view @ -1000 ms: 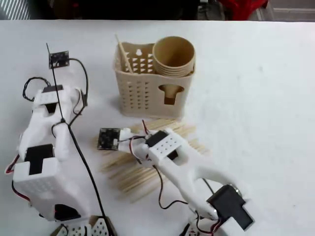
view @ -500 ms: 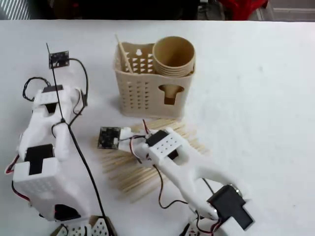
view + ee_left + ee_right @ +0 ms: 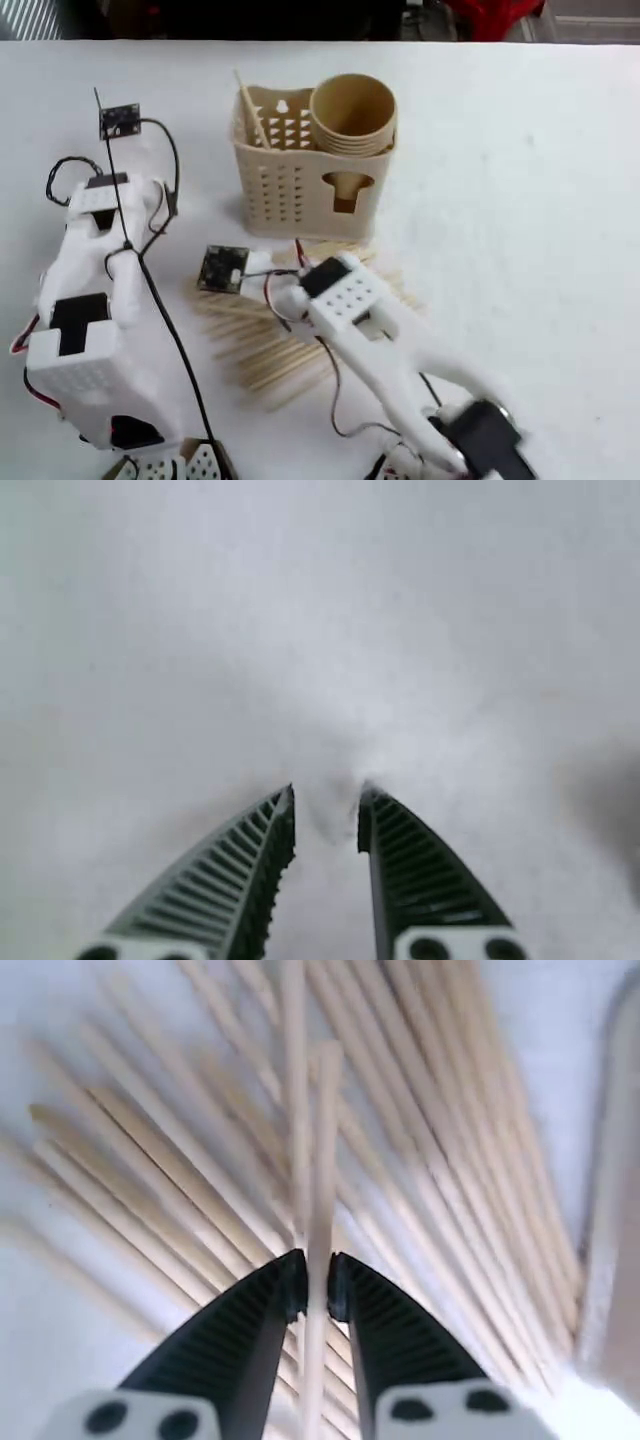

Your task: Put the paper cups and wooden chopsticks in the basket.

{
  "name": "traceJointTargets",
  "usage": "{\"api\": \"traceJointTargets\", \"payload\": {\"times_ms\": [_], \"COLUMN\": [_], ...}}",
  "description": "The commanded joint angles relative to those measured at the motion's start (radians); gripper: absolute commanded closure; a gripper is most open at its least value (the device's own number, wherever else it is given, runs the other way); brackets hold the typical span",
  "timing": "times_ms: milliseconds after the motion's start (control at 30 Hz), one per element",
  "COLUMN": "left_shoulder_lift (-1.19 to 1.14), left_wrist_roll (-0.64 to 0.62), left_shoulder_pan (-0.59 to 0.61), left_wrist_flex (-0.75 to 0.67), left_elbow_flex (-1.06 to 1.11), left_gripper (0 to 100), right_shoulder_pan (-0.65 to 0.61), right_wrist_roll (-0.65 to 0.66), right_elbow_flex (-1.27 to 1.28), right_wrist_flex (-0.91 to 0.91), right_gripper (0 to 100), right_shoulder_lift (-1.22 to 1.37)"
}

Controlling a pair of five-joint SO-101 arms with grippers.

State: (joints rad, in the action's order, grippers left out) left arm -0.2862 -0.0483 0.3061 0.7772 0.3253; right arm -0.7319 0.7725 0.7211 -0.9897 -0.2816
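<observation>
Clenched right jaws on one chopstick (image 3: 319,1160), among wooden chopsticks (image 3: 250,348) strewn over the counter (image 3: 520,200) just before the basket (image 3: 300,195). Held stacked paper cups (image 3: 352,110) inside that basket. Hung left jaws slightly parted, empty, above bare counter.

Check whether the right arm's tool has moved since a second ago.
Yes. The right tool, shut on a chopstick, shifted slightly toward the basket.

Left gripper (image 3: 325,798) above the white table (image 3: 300,600).
Its two dark ribbed fingers (image 3: 245,875) point at the pale surface, tips a little apart, the table showing through the narrow gap between them.
</observation>
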Motion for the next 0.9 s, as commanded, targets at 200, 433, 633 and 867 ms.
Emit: {"api": "traceJointTargets", "payload": {"times_ms": [200,433,633,867], "left_shoulder_lift": [0.004,0.004,0.004,0.004], "left_wrist_roll": [0.009,0.009,0.009,0.009], "left_shoulder_pan": [-0.013,-0.013,-0.013,-0.015], "left_wrist_flex": [-0.020,-0.020,-0.020,-0.020], "left_elbow_flex": [-0.015,-0.015,-0.015,-0.015], "left_gripper": [88,88,88,88], "right_shoulder_pan": [0.030,0.050,0.102,0.147], "right_wrist_roll": [-0.114,-0.310,-0.514,-0.534], "right_elbow_flex": [-0.081,-0.539,-0.832,-0.994], "right_wrist_flex": [-0.077,0.002,0.317,0.521], "right_gripper": [96.4,96.5,96.1,96.4], "right_shoulder_lift": [-0.458,-0.469,-0.189,0.159]}}
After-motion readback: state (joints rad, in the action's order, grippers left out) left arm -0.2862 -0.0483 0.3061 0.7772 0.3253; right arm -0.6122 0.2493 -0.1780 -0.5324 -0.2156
